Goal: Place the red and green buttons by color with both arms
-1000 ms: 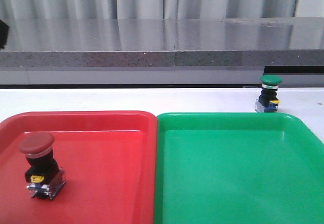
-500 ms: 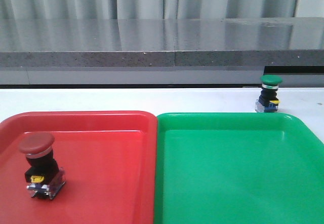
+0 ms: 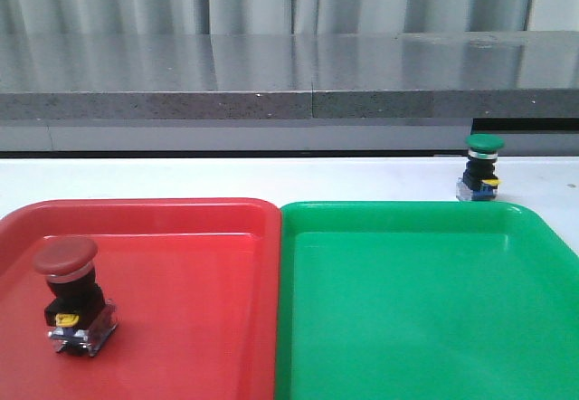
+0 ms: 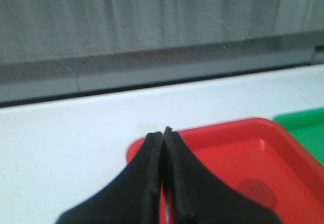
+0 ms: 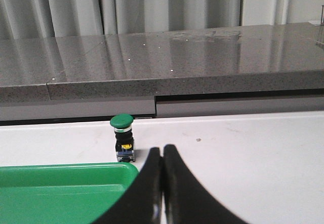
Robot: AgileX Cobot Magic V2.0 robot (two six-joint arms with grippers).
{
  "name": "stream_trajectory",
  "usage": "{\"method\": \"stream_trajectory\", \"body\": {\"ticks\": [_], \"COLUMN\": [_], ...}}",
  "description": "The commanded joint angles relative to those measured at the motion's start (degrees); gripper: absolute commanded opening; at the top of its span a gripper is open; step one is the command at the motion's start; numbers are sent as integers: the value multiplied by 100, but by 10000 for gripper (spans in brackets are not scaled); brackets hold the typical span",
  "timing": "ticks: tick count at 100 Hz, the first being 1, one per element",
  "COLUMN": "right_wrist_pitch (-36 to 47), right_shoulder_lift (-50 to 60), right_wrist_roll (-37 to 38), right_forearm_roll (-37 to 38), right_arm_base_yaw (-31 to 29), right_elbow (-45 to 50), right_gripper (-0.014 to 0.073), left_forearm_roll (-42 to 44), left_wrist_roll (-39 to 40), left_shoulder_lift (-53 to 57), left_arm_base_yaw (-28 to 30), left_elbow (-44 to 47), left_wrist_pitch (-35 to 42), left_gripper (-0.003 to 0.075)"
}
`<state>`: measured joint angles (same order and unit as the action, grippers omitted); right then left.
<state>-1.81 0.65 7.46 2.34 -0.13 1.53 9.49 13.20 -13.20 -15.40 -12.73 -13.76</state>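
Observation:
The red button (image 3: 71, 293) stands upright inside the red tray (image 3: 181, 237), near its left side. The green button (image 3: 481, 166) stands on the white table just beyond the far right corner of the green tray (image 3: 425, 309); it also shows in the right wrist view (image 5: 123, 137). My left gripper (image 4: 162, 133) is shut and empty, short of the red tray (image 4: 228, 148). My right gripper (image 5: 162, 149) is shut and empty, short of the green button and beside the green tray's corner (image 5: 66, 183). Neither arm shows in the front view.
A grey stone ledge (image 3: 289, 83) runs along the back of the white table (image 3: 226, 178), with a curtain behind it. The two trays sit side by side, touching, at the front.
A dark arm part at the left edge of the front view earlier has gone out of view. The buttons and trays have not moved.

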Motion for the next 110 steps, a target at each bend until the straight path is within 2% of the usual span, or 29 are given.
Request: {"method": "stream_trajectory", "body": {"ticks": [1, 15, 43, 47, 110], "right_wrist_pitch": [411, 411, 411, 411, 418], "right_shoulder_lift": [91, 91, 91, 91, 85], "right_wrist_roll": [-47, -47, -47, -47, -47], "right_forearm_roll": [50, 50, 50, 50, 50], "right_arm_base_yaw": [-14, -14, -14, -14, -14], "right_elbow": [-103, -103, -103, -103, -103], "right_gripper": [-64, -64, -64, -64, -64], "left_forearm_roll": [-486, -833, -1171, -1169, -1169], "left_wrist_roll": [-703, -897, -897, -897, -897], "left_shoulder_lift": [156, 580, 1453, 1541, 1529], "left_arm_base_yaw": [570, 1135, 1219, 1219, 1219], "left_elbow": [0, 370, 1368, 1354, 1354], "left_wrist_pitch": [979, 1189, 1561, 1254, 1217], "left_gripper": [-21, -20, -20, -20, -20]}}
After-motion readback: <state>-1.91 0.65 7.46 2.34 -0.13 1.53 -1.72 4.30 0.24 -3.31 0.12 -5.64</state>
